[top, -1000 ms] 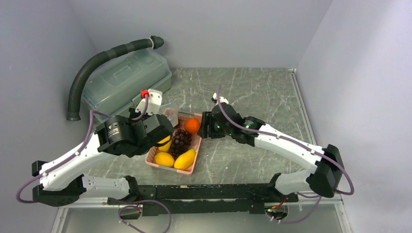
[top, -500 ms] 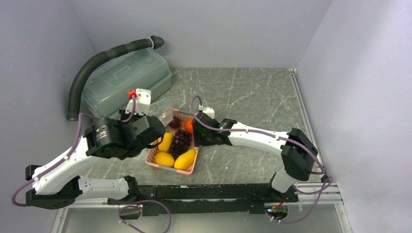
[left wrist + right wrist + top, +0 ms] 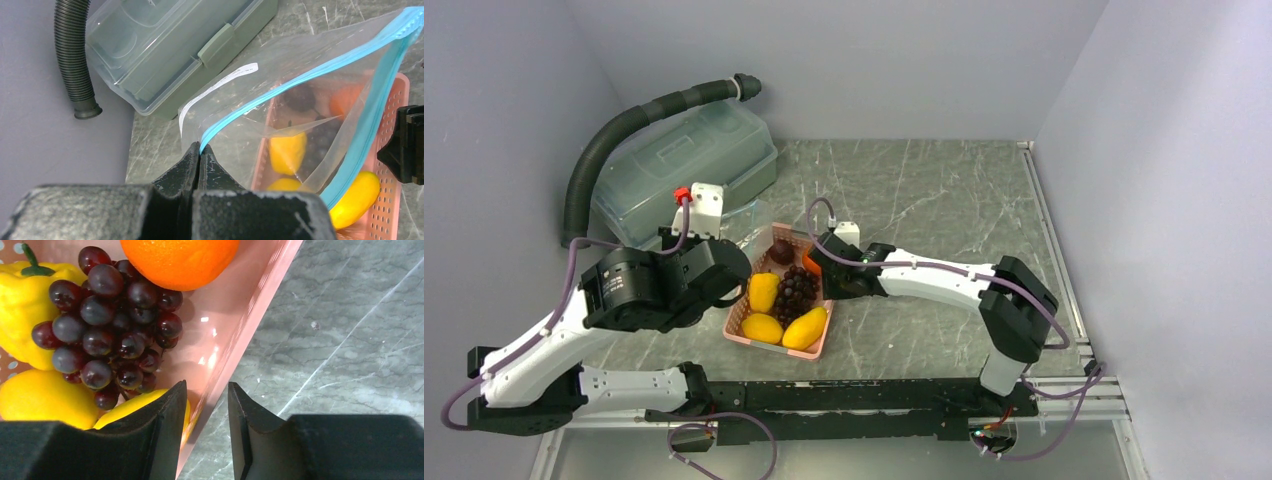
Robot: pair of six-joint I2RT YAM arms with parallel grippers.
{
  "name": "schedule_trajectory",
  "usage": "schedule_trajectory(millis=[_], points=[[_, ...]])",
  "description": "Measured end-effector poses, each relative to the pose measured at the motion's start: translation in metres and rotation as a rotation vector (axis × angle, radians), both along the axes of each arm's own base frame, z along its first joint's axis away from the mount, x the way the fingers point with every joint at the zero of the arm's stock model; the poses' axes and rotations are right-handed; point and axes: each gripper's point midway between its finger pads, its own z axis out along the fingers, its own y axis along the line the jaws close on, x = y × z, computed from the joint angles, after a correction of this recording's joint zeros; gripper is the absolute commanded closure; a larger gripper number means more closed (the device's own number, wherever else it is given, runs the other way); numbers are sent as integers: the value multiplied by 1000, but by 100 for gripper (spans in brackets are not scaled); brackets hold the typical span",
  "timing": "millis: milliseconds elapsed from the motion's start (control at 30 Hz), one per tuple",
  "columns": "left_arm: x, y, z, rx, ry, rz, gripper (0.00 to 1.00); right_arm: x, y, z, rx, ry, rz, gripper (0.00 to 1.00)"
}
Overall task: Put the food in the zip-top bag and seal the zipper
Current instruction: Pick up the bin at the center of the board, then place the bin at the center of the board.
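My left gripper [image 3: 200, 148] is shut on the corner of the teal zipper [image 3: 310, 70] of the clear zip-top bag [image 3: 300, 95], which hangs open in front of the pink basket [image 3: 396, 115]. In the top view the left gripper [image 3: 736, 238] holds the bag [image 3: 757, 222] by the basket's far left corner. The basket [image 3: 822, 345] holds three yellow pieces [image 3: 764, 291], the grape bunch [image 3: 796, 290], the dark round fruit [image 3: 781, 250] and the orange [image 3: 180, 257]. My right gripper [image 3: 207, 400] is open, its jaws either side of the basket's right rim [image 3: 250, 310].
A translucent green-grey lidded box [image 3: 684, 165] stands at the back left with a black ribbed hose [image 3: 624, 130] curving over it. Grey walls close in the marble table [image 3: 944, 200] on the left, back and right.
My right gripper has come down over the basket's right edge, now covering most of the orange. My left arm has shifted only slightly to the left with the bag.
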Motion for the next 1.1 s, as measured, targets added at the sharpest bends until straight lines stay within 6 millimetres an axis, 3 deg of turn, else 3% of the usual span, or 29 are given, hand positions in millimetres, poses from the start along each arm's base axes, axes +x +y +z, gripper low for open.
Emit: schedule_trajectory(millis=[267,400,633,800,933,1100], points=[[1,-1,2,-13,-10,-10,100,3,-2,-7,-25,-3,-20,82],[1,-2,2,-15,-12,-10,100,9,-4,-4,-37,-27,-47,100],[1,-4,-1,-12,-5,-14,100,11,-14,-6,-79,-24,-49,100],[2,-5,-1,-21,-9,-13,100,24,-28,-5,-102,-31,-53,100],[2,-6,-4,-14,-5,-14,100,39,-52,-1,-118,-41,-60,100],[4,-10,-9,-9,-2,-15,100,58,-100,4,-140,-51,-86,100]])
